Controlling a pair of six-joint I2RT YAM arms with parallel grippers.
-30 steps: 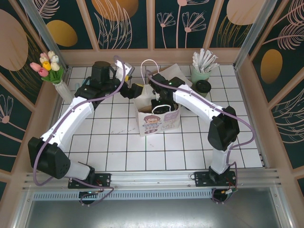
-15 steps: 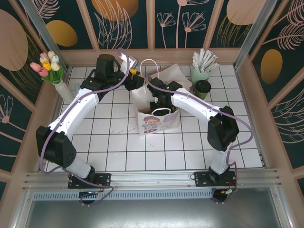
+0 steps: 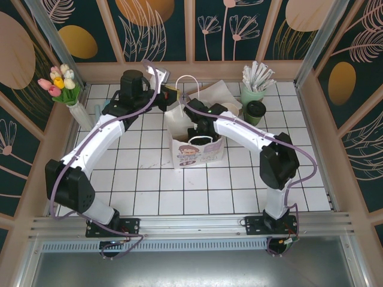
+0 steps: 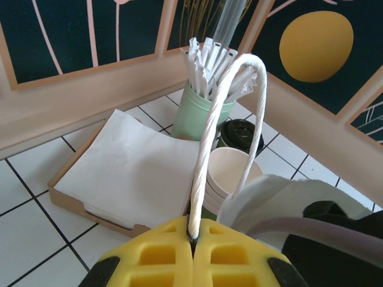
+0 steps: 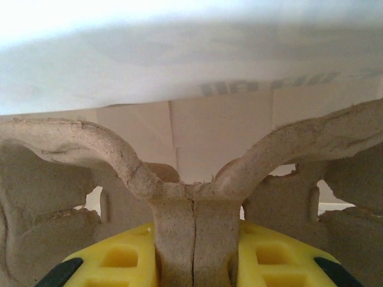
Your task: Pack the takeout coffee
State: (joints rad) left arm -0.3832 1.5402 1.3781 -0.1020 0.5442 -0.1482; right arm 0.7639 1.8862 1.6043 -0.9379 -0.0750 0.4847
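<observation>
Presently, the takeout coffee [image 3: 256, 111] is found upright on the tiled bench [image 3: 149, 179] at the far right, outside the paper bag [image 3: 198, 152] and well apart from both claws; its black lid is in place. In the left wrist view the takeout coffee [image 4: 239, 133] is seen just beside the stack of cream cups [image 4: 230, 173] and the mint green holder [image 4: 200, 116] of wrapped sticks. The left claw [image 4: 192, 239] is clenched on the bag's white rope handle [image 4: 221, 125] — the cord is pinched between the yellow fingers [image 4: 149, 257] and rises in a loop above them. From above, the left claw [image 3: 171, 98] is noted at the bag's far left corner. The right claw [image 3: 201, 128] is set inside the bag's open mouth. In its own wrist view the right claw [image 5: 192, 245] is seen gripping the central tab of a moulded pulp carrier [image 5: 72, 155], with the bag's white wall close behind. A flat pile of napkins [image 4: 131, 164] is recorded in a shallow brown tray [image 4: 96, 212] beside the holder. A vase of tulips [image 3: 63, 84] is placed at the far left edge of the bench — apart from both arms.
</observation>
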